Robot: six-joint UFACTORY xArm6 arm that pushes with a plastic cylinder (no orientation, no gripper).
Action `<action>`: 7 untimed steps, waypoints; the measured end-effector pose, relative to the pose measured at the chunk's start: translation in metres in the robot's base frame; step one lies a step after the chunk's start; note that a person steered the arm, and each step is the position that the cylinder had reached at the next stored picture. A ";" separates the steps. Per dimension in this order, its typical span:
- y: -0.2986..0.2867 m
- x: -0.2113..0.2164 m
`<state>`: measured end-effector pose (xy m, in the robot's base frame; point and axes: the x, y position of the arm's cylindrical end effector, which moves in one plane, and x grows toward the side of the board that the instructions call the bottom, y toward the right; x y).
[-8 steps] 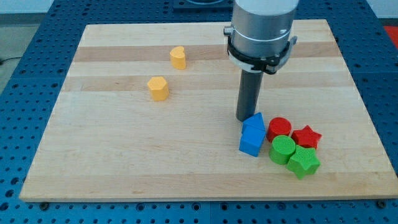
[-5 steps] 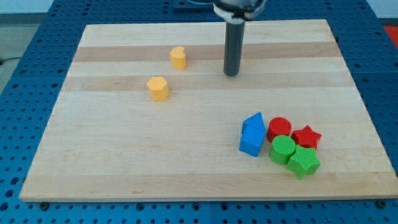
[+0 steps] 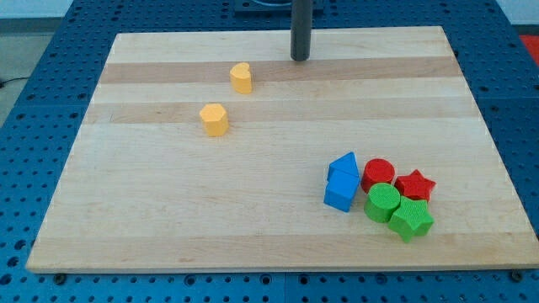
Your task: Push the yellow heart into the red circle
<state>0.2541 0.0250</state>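
The yellow heart (image 3: 242,77) sits on the wooden board (image 3: 168,219) in its upper left part, standing alone with bare wood all around it. Below it and a little toward the view's left lies a 2nd yellow block, the yellow hexagon (image 3: 215,119), near the heart but not touching it. The red circle (image 3: 378,174) lies well apart from the heart, down toward the view's lower right, packed into a cluster of 6 blocks. Against its left side are the 2 blue blocks: a blue triangle (image 3: 344,162) at the back and a blue cube (image 3: 340,191) in front, pressed together. The red star (image 3: 415,185) is just beside the circle on the view's right, the green circle (image 3: 382,203) touches it from below, and the green star (image 3: 411,219) lies at the cluster's lower right corner, against the green circle. The arm carries no gripper, only the dark rod, which comes down from the view's top edge; its tip (image 3: 301,59) rests on the board near the top edge, to the view's right of the yellow heart and slightly above it, apart from every block. The board lies on a blue perforated table (image 3: 25,168).
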 end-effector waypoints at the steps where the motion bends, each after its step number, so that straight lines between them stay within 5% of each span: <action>1: -0.046 -0.015; 4: -0.115 0.038; 5: -0.108 0.067; 7: -0.050 0.052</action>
<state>0.3063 -0.0248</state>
